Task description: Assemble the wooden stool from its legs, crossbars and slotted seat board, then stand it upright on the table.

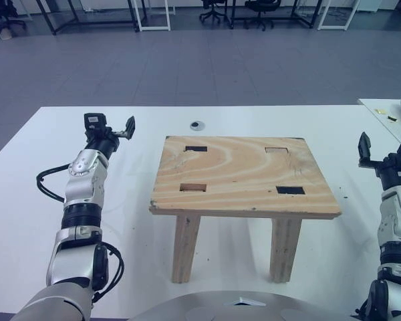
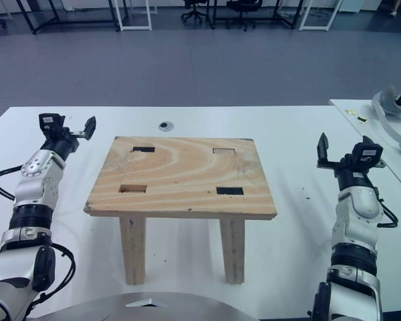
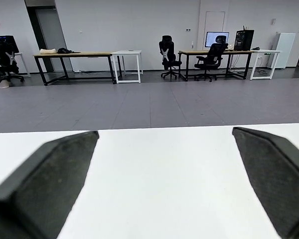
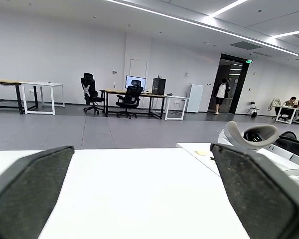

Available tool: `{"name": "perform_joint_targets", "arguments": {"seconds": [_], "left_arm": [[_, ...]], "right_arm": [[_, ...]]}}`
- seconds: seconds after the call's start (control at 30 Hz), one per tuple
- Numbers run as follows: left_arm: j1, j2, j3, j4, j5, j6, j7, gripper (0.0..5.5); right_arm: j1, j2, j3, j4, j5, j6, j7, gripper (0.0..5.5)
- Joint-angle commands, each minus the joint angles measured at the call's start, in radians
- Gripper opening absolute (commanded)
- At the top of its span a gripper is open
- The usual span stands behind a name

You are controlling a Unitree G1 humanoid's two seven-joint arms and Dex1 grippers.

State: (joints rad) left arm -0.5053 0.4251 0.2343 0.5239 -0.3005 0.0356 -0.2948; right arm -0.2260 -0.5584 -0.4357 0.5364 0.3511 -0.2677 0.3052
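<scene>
Desk (image 2: 301, 234), white, one: carries the stool.

Wooden stool (image 2: 180, 177), one, assembled and standing upright at the middle of the desk, between the two arms and touched by neither.

Slotted seat board (image 2: 187, 167), one, lying flat on top, with four rectangular slots, two along the far edge and two nearer the front edge.

Legs, two visible under the front edge, (image 2: 133, 247) and (image 2: 232, 249); the board hides whatever stands behind them.

Headset (image 2: 394, 110), white, one, on a neighbouring desk to the right.

Left gripper (image 1: 112, 127), one: fingers (image 3: 45, 184) spread wide and empty, above the desk well left of the stool.

Right gripper (image 2: 344, 155), one: fingers (image 4: 259, 194) likewise spread and empty, well right of the stool.

Round dark disc (image 2: 165, 126), one, small, on the desk just behind the stool's far edge.
</scene>
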Motion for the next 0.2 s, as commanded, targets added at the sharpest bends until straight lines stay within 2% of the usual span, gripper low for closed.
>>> {"name": "perform_joint_targets", "arguments": {"seconds": [0.03,0.13,0.2], "left_arm": [[-0.036,0.001,0.031,-0.011,0.003,0.012,0.032,4.95],[-0.046,-0.036,0.127,-0.044,-0.098,0.062,0.088,4.95],[-0.034,-0.03,0.146,-0.069,-0.09,0.064,0.125,4.95]], "right_arm": [[-0.056,-0.017,0.009,0.025,-0.022,0.018,0.01,5.09],[-0.088,-0.03,0.02,0.052,-0.04,0.02,0.02,5.09],[-0.101,-0.049,0.014,0.08,-0.05,0.021,0.033,5.09]]}}
